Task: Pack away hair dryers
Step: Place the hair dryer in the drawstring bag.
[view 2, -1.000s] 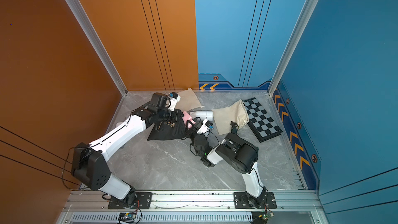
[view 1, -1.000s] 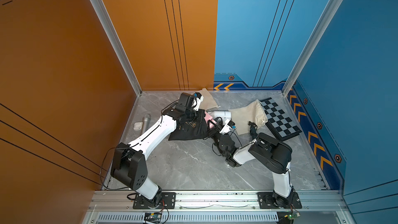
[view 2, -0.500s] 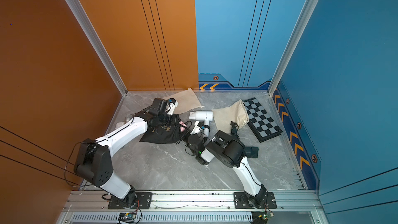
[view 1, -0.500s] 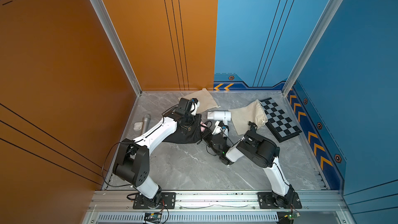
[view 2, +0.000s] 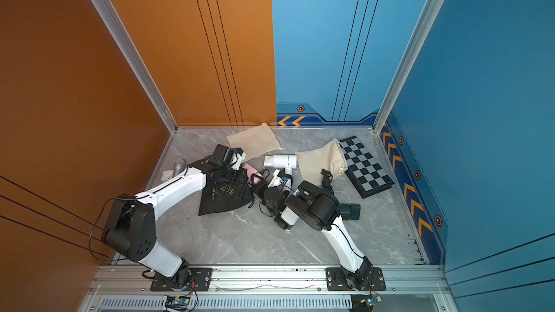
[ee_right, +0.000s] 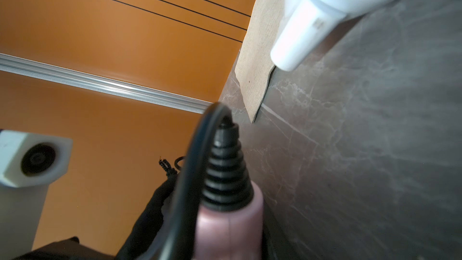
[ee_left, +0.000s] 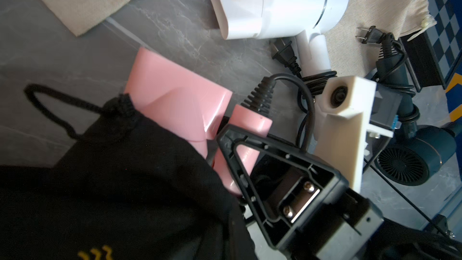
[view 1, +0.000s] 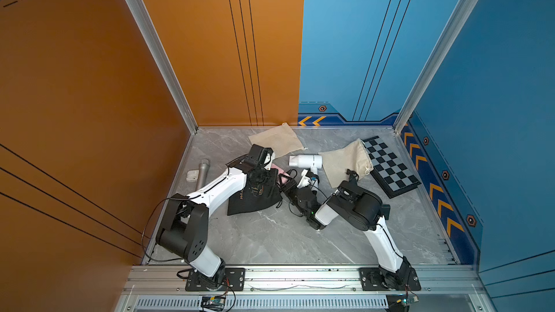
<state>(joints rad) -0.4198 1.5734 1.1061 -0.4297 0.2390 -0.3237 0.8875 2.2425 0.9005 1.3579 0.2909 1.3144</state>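
Gripping the pink dryer (ee_left: 175,101) by its handle, the right pincer (ee_left: 235,146) holds it at the mouth of the black pouch (view 1: 252,199), whose rim the closed left pincer (view 1: 262,175) pinches. Only the left wrist view shows the rear grille of the teal dryer (ee_left: 420,156). Both top views show the white dryer (view 1: 306,161) lying on the bench (view 1: 270,235) against a beige pouch (view 1: 345,160). Gold lettering on the black pouch ends in "ryer".

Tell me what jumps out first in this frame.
Centre of the scene: the pink plastic hair dryer, partly covered by the mouth of the black drawstring cloth pouch, with the right gripper clamped on its handle and the left gripper pinching the pouch's rim. Just beyond it, the white plastic hair dryer lies loose beside a beige cloth pouch.
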